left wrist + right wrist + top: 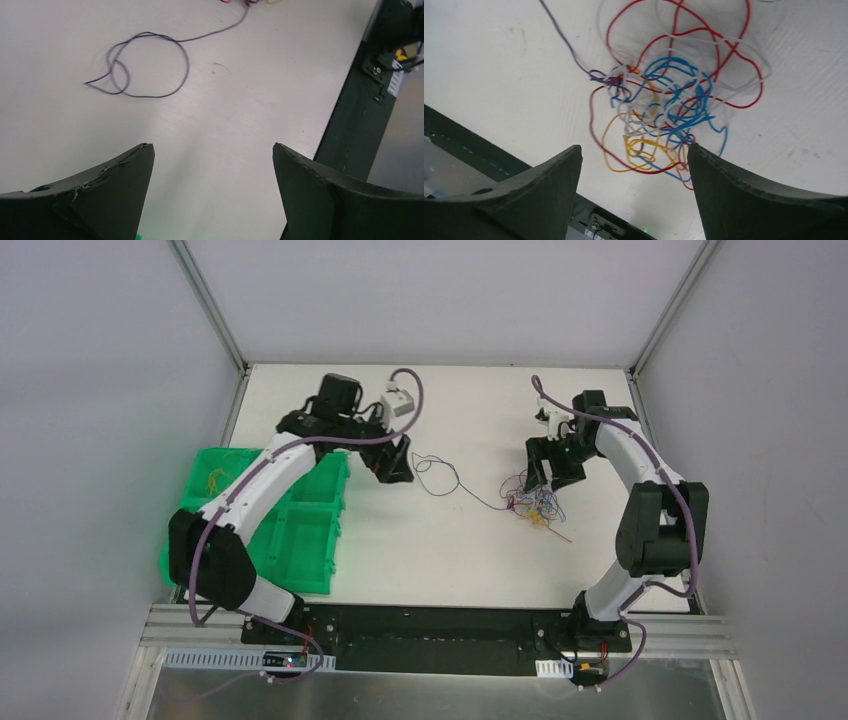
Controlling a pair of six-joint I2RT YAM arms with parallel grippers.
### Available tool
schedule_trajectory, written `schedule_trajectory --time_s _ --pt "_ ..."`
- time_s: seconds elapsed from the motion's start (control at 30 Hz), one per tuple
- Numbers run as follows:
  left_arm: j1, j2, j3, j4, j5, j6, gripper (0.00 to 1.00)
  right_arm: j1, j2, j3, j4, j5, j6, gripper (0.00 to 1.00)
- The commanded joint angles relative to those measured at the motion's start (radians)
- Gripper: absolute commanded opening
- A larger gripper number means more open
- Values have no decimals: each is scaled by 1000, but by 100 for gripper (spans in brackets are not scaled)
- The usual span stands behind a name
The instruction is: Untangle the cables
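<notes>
The left claw (212,150) stands wide apart and empty over the bench (250,115), near a dark grey cable (188,62) lying in a loop. The right claw (634,150) is also apart, above the tangled cables (664,100), red, blue, yellow and white.

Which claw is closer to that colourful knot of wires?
Right. The right gripper hangs just over the tangle; the left gripper sits off beyond the dark looped cable.
</notes>
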Motion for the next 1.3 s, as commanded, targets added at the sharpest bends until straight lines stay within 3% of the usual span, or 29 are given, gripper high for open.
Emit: schedule_trajectory --time_s 0.0,0.13,0.23,0.43,0.57,0.67,0.77,0.97,1.17,1.27 --pt "-122 72 -52 135 104 46 89 -36 61 21 39 30 -49 73" --pt "-161 158 -66 226 100 78 76 -38 94 22 10 -84 -109 34" --pt "-175 235 -69 319 35 145 73 -38 97 27 -10 -122 -125 0" --pt "-193 608 226 332 -167 186 83 -44 84 51 -36 -133 -78 0" --pt "-232 656 275 298 -62 354 84 -53 83 57 -47 -137 -60 0" --pt "-281 642 239 305 52 477 81 -76 111 60 -48 -122 -52 0" --pt "-347 643 208 347 68 576 75 -116 173 88 -66 -121 -45 0" --pt "-442 734 279 398 15 510 64 -145 252 108 -75 -150 -16 0" --pt "-536 781 291 443 -74 445 63 -167 285 105 -73 -160 -10 0" --pt "-569 800 301 459 -159 435 54 -174 289 102 -74 -167 -15 0"
